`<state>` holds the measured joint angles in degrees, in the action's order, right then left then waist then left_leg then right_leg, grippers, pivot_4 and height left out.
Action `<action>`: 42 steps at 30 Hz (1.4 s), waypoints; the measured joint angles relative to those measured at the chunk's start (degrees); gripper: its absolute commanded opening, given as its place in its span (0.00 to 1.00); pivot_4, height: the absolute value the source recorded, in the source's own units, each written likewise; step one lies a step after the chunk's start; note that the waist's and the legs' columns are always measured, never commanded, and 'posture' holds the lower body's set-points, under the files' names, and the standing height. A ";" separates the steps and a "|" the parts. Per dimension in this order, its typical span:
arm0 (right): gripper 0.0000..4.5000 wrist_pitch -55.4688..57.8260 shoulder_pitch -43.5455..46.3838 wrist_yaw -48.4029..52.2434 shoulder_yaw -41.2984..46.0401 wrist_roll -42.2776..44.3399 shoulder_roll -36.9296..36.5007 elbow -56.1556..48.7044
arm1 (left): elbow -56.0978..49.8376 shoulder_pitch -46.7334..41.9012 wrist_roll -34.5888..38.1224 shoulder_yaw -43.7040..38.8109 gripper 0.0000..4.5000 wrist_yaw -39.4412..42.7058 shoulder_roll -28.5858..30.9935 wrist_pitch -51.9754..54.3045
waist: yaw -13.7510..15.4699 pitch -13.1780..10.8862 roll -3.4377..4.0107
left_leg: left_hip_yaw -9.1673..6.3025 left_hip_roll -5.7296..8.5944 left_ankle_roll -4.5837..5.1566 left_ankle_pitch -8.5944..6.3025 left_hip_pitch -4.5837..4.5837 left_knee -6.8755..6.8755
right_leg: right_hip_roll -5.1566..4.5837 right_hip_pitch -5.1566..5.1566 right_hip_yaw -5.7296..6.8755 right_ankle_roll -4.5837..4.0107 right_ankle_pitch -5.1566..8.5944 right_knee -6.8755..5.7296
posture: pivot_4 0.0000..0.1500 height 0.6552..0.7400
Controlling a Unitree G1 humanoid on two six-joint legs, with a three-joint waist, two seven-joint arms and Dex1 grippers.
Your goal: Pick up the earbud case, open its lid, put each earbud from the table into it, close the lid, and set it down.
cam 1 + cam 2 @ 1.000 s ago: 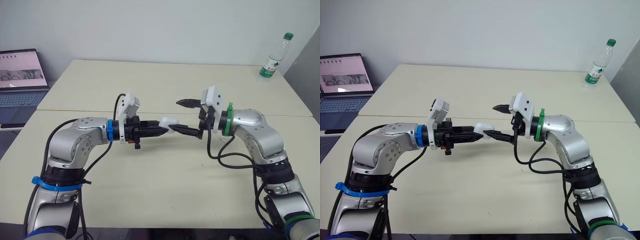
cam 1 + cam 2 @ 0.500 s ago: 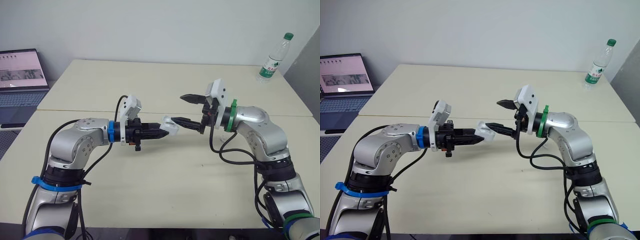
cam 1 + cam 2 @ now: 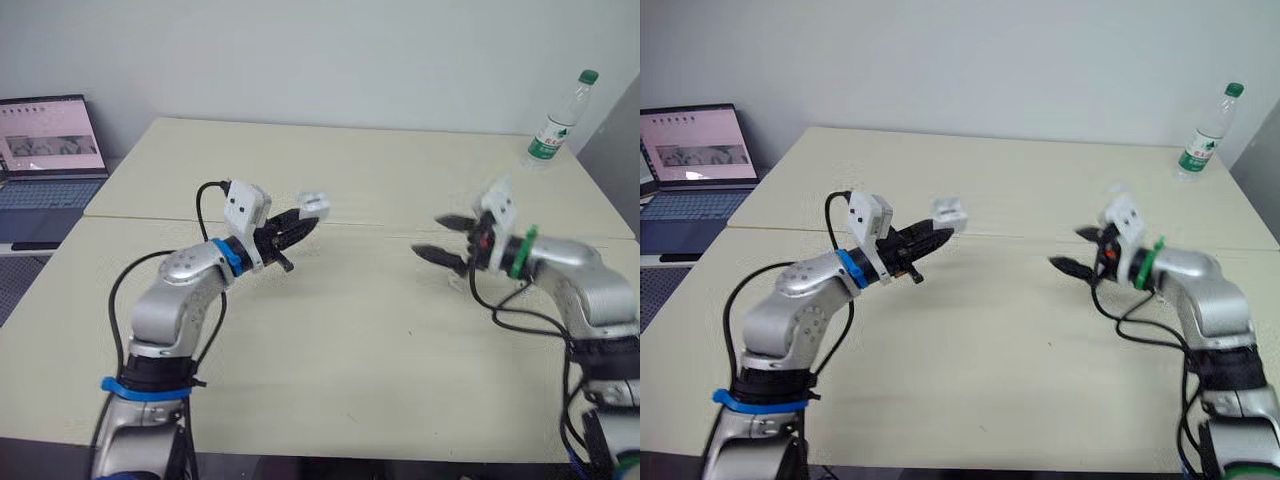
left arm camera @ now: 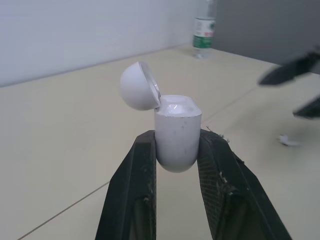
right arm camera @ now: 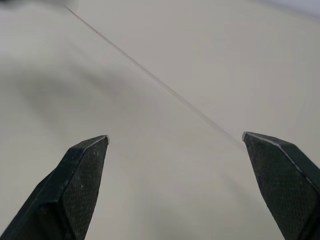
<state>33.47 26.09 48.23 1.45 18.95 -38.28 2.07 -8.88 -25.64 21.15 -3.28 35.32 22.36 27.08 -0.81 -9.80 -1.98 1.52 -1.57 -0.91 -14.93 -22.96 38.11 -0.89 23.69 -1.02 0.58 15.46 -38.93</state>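
Left hand (image 4: 176, 150) clamps earbud case (image 4: 175, 132) by lower body, raised clear of bench (image 3: 330, 360); lid (image 4: 138, 86) flipped open, mouth up, ready for loading. Right hand (image 3: 427, 236) spread wide, empty, raised above earbud (image 4: 289, 141) on bench, likely lining up pick.

A broad stretch of bare table (image 3: 340, 340) lies between the left gripper (image 3: 298, 224), which holds the earbud case (image 4: 177, 135) off the surface, and the wide-spread right gripper (image 3: 428, 237). An earbud (image 4: 289, 142) lies just below the latter (small, white). The water bottle (image 3: 560, 118) and the laptop (image 3: 50, 150) stand well apart, at the far sides.
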 measured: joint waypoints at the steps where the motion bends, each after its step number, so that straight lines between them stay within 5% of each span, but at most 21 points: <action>1: 1.00 -0.65 -2.00 -0.33 -0.02 -0.50 -0.03 0.51 | -0.64 1.04 -0.98 0.06 0.18 -2.24 -1.56 -0.66 | 0.07 0.00 0.00 | 0.02 0.00 0.00 0.00 0.01 0.00 | 0.00 0.01 -0.01 0.00 0.00 -0.02 | 1.00 1.00; 8: 1.00 -4.82 -6.54 -2.45 -0.26 -3.83 0.08 0.83 | -7.81 4.65 -4.01 0.87 0.18 -10.70 -6.35 -2.35 | -0.32 0.00 0.00 | -0.06 -0.09 -0.01 0.01 0.41 0.00 | 0.17 -0.33 0.01 0.04 -0.01 -0.08 | 1.00 1.00; 19: 1.00 -9.43 -6.82 -3.73 -0.73 -6.82 2.49 7.27 | -9.04 5.72 -4.87 1.30 0.18 -12.10 -5.63 -2.51 | -0.38 0.00 0.00 | -0.05 -0.09 -0.02 0.01 0.41 0.01 | 0.27 -0.36 0.00 0.05 -0.01 -0.04 | 1.00 1.00; 23: 0.80 -9.76 -6.70 -4.26 -1.25 -7.18 3.52 7.41 | -8.98 5.28 -4.92 1.40 0.18 -12.10 -5.63 -2.52 | -0.39 0.00 0.00 | -0.05 -0.09 -0.02 0.01 0.41 0.02 | 0.28 -0.36 -0.01 0.05 -0.01 -0.04 | 1.00 1.00; 32: 0.09 -11.80 -6.41 -4.34 -1.76 -7.76 3.34 8.58 | -8.75 5.03 -5.12 1.84 0.18 -12.05 -5.64 -2.54 | -0.52 0.00 0.00 | -0.05 -0.07 -0.02 0.02 0.41 0.02 | 0.28 -0.37 0.00 0.06 -0.02 -0.04 | 1.00 1.00; 37: 0.09 -11.94 -6.75 -1.07 -1.92 -8.26 -0.94 8.77 | -8.75 5.04 -5.31 1.92 0.18 -12.06 -5.66 -2.55 | -0.38 0.00 0.00 | -0.05 -0.02 -0.02 0.01 0.39 0.02 | 0.28 -0.37 0.01 0.06 -0.01 -0.02 | 1.00 1.00; 42: 0.09 -13.46 -8.80 10.77 -2.95 -8.64 -12.68 5.33 | -8.64 5.08 -5.50 2.45 0.18 -12.00 -5.70 -2.77 | -0.16 -0.01 0.01 | -0.05 -0.03 -0.01 0.01 0.38 0.00 | 0.28 -0.37 0.02 0.07 -0.01 0.04 | 1.00 1.00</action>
<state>20.01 17.29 59.00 -1.50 10.31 -50.95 7.41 -17.52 -20.56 15.65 -0.82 23.32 16.66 24.31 -0.96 -9.81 -1.98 1.46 -1.60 -0.92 -14.92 -22.57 38.11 -0.61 23.32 -1.01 0.65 15.45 -38.89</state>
